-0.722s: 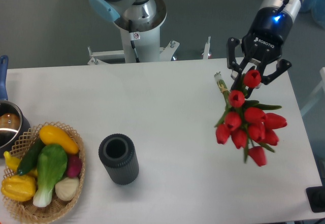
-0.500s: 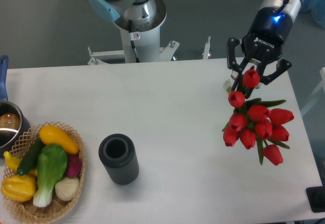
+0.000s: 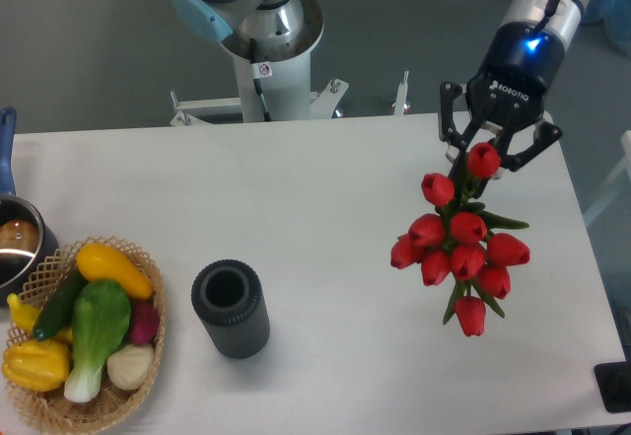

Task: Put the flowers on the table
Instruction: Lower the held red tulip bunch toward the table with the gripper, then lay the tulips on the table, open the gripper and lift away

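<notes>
Flowers (image 3: pixel 455 246), a tied bunch of red tulips with green stems and leaves, hang blooms-down from my black two-finger gripper (image 3: pixel 490 154) above the right part of the white matte table (image 3: pixel 325 218). My fingers are clamped on the bundled stems, which I judge the right place to hold: the bunch looks light and floppy, top-heavy at the heads, with petals that would crush. Well apart on the left, the ribbed black cylindrical vase (image 3: pixel 230 309) stands upright and looks empty, while the wicker basket (image 3: pixel 39 407) holds colourful vegetables.
</notes>
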`<action>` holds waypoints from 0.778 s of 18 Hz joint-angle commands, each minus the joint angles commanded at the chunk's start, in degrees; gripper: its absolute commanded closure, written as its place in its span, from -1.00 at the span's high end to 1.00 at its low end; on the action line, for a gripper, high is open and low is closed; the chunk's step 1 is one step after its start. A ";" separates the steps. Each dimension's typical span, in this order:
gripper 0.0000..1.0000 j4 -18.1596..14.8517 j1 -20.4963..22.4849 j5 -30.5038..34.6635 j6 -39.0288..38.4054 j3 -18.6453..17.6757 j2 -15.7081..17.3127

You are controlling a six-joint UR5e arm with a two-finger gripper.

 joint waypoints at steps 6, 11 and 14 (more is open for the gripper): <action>-0.26 -0.09 -3.07 11.60 2.19 0.44 -1.14; -0.26 -0.26 -5.79 20.47 3.96 0.09 -3.78; -0.26 -0.35 -7.56 26.19 5.01 -0.44 -4.92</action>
